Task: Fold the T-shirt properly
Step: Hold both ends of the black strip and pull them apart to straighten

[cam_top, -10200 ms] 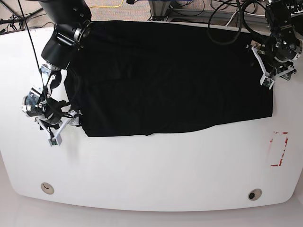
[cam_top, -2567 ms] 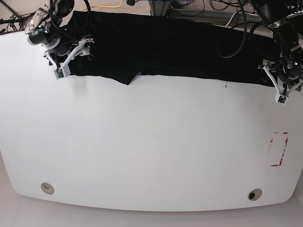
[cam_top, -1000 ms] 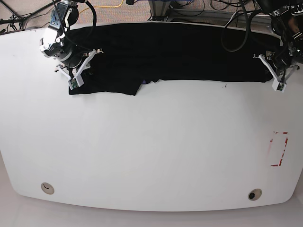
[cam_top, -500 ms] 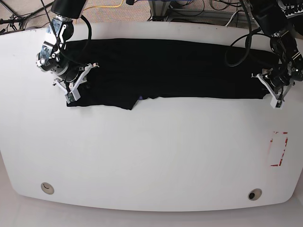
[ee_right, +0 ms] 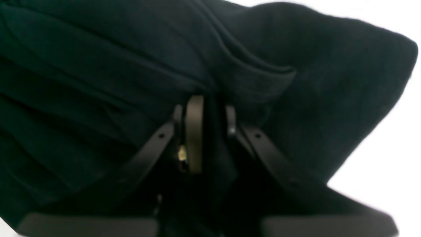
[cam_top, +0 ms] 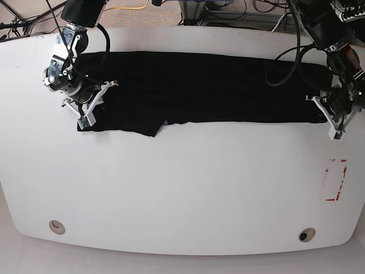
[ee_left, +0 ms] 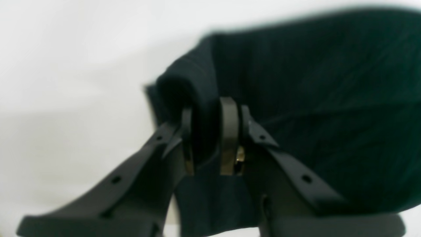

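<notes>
Both claws, left gripper (cam_top: 332, 124) and right gripper (cam_top: 88, 112), clamped on T-shirt (cam_top: 199, 85) corners; band dragged nearer since a second ago, fold laying down.

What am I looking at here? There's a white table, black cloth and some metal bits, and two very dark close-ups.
This is a two-armed robot folding clothes. The wide picture looks down from above on a white table, where a large black soft cloth T-shirt lies in a long band. Each arm ends in jaws. The left gripper pinches one end of the shirt, the right gripper the other. The close-ups come from cameras on the wrists: each shows jaws shut on a black cloth fold.
</notes>
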{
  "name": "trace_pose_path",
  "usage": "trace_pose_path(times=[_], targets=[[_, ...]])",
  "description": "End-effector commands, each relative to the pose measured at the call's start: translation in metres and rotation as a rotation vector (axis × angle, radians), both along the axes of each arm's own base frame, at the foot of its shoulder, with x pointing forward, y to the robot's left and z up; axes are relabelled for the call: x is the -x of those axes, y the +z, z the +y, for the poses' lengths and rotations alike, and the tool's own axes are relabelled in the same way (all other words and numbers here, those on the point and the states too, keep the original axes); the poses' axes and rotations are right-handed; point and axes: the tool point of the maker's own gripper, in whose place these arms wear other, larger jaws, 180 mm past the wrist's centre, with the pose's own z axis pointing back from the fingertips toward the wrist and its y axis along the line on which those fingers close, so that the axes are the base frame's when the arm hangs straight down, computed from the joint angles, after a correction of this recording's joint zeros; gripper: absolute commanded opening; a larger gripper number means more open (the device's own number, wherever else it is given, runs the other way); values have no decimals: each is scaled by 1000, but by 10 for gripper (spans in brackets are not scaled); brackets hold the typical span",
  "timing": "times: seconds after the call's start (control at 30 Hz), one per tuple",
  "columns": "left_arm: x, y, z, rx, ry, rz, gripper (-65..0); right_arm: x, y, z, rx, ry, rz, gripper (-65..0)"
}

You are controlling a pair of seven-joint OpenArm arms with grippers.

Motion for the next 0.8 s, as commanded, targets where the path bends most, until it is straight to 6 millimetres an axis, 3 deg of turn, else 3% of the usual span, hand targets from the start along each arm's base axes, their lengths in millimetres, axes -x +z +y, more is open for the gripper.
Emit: trace_pose_path(times=[0.0,0.1,0.23,0.3,0.6,0.77], targets=[[-7,24,13,-38,16,-60,-525,18,-14,-15,75,-10,102,-563],[-12,32,17,-42,29,-85,-431,19,-14,-14,71,-10,103,-563],[-18,39,21,-43,46,-107,-256,19,-16,-7,60,-10,104,-563],[-18,41,23,-42,52,-112,-218,20,-16,-8,59,-13,105,-563],[-25,36,20,-9,52,-108,-211,20,-17,-5,52,-12,105,-563],[-26,24,19,31,65,-78,-211,20,-16,-4,48,-12,104,-563]])
